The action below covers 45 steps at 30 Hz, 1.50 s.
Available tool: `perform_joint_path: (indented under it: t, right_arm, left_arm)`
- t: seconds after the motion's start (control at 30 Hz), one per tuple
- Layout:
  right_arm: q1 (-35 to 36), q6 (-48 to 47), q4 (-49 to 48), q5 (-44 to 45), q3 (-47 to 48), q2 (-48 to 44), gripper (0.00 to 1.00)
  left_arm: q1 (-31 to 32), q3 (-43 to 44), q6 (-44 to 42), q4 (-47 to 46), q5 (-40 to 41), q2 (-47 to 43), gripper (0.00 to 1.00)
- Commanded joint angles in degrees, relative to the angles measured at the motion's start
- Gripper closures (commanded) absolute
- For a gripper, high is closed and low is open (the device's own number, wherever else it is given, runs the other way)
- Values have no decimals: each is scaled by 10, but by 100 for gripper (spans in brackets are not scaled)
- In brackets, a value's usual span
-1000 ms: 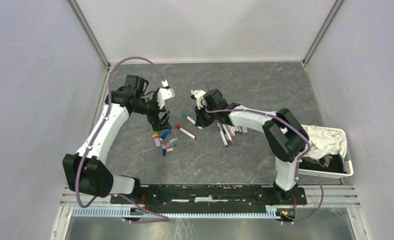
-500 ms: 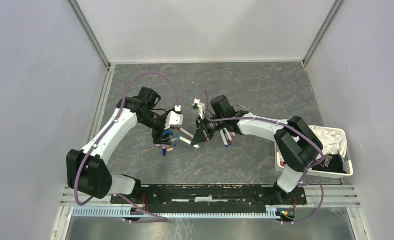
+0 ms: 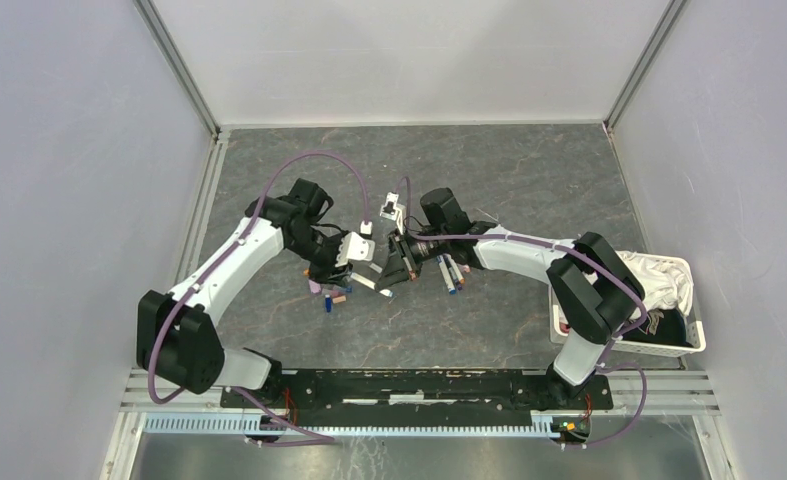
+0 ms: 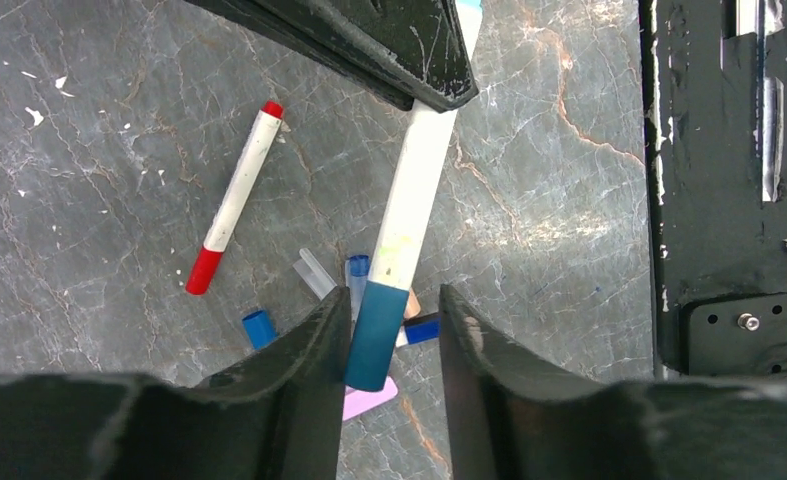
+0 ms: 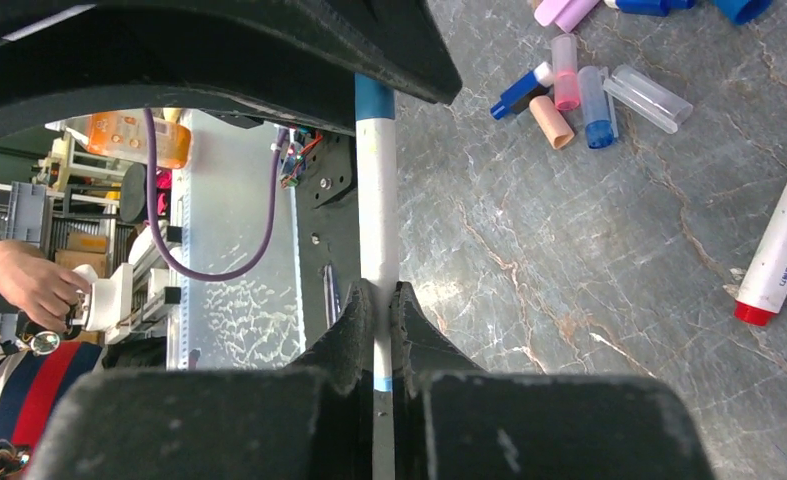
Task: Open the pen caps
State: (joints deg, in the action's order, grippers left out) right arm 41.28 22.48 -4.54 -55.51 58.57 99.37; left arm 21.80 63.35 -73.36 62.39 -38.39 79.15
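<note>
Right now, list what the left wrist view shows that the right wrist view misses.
Left wrist only: the whole blue cap between the left gripper's open fingers, and the red marker end to end. Right wrist only: a person's hand in the background. Both: the right gripper shut on the white pen, one red end of the marker and the loose caps.

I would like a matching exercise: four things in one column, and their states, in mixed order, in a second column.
Things:
1 right hand
2 left hand
3 red-ended pen
4 basket

States:
A lies loose on the table
B open around the teal cap
C shut on the white pen barrel
D holds white cloth

Pairs: 1-C; 2-B; 3-A; 4-D
</note>
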Motion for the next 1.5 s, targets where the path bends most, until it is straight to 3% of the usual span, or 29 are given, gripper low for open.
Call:
perform_joint_path:
  t: [0.0,0.07,0.13,0.17,0.27,0.33,0.43,0.63,0.67,0.8,1.0,1.17,1.33,1.47]
  right_arm:
    - [6,15,-31,-22,11,9,97]
    - [9,16,-31,-22,13,14,91]
    - [11,21,-31,-21,15,22,77]
    - [14,25,-31,-18,19,27,70]
    - [27,38,-31,-20,43,57,60]
    - [34,46,-34,-16,62,72,59]
    - [37,74,-56,-14,77,92,63]
    - [34,79,-62,-4,65,91,98]
    - [32,76,-62,-1,56,84,100]
    - [28,42,-38,6,7,56,100]
    - [8,5,-15,24,-76,6,100]
    - [-10,-24,11,44,-99,-12,100]
    - [-30,-52,77,203,-74,-30,100]
    - [-29,-31,69,360,-82,-49,100]
  left_arm:
    - [13,-4,-12,-13,1,1,64]
    - [18,-5,-16,-10,7,0,77]
    - [23,-4,-20,-4,14,0,94]
    - [26,-2,-19,-2,16,1,97]
    - [31,1,-19,3,15,1,98]
    - [33,3,-17,4,12,2,98]
    - [35,5,-19,9,12,3,98]
    - [34,-6,-29,11,31,-1,98]
    - [32,-11,-29,7,36,-2,98]
    - [3,-8,-36,-5,49,7,98]
    - [-90,57,-88,19,56,47,98]
    - [-114,50,-81,-6,56,68,98]
    - [-109,0,-25,-95,29,72,98]
    - [-97,-24,29,-145,33,100,94]
